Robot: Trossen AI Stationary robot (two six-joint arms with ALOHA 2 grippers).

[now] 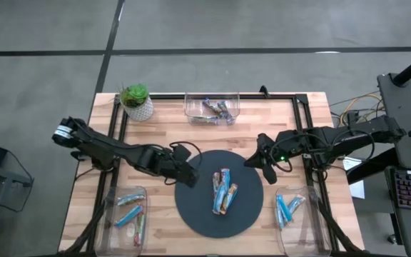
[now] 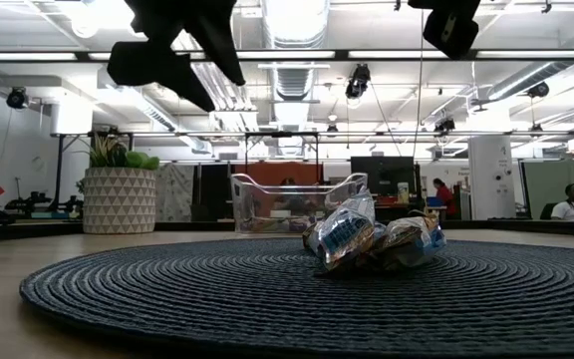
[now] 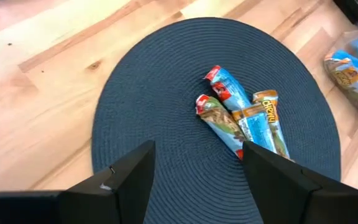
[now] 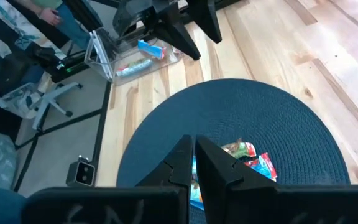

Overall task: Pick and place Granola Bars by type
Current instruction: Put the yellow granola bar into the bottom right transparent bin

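Dark woven mat [image 1: 191,214] at the table's middle carries the four bars [image 1: 223,191] not yet sorted; they lie side by side, touching, just ahead of the left pincer [image 1: 189,175] and a little beyond its tips. That pincer hovers over the mat's edge with its jaws spread wide and nothing between them. The right pincer [image 1: 262,165] waits above the mat's opposite edge, jaws pressed together and empty, with the bars ahead of it and below.

Step in hand, as judged: the left pincer descends on one bar of the cluster. To do it well, it should take the nearest outer bar [image 3: 219,118], set the jaws across the bar's narrow width rather than its length, and come down far enough to pinch the wrapper without dragging the neighbours that touch it. The wrappers look slick and crinkled, so a grip at the bar's middle is likely steadier than one at a sealed end.

Sorted bars already lie in three clear bins: one [image 1: 125,214] behind and beside the left pincer, one [image 1: 295,214] beside the right pincer, one [image 1: 212,108] far across the table.

Writing: one wrapper [image 3: 267,115] shows letters that seem to begin "CHEW"; no brand can be read with certainty.
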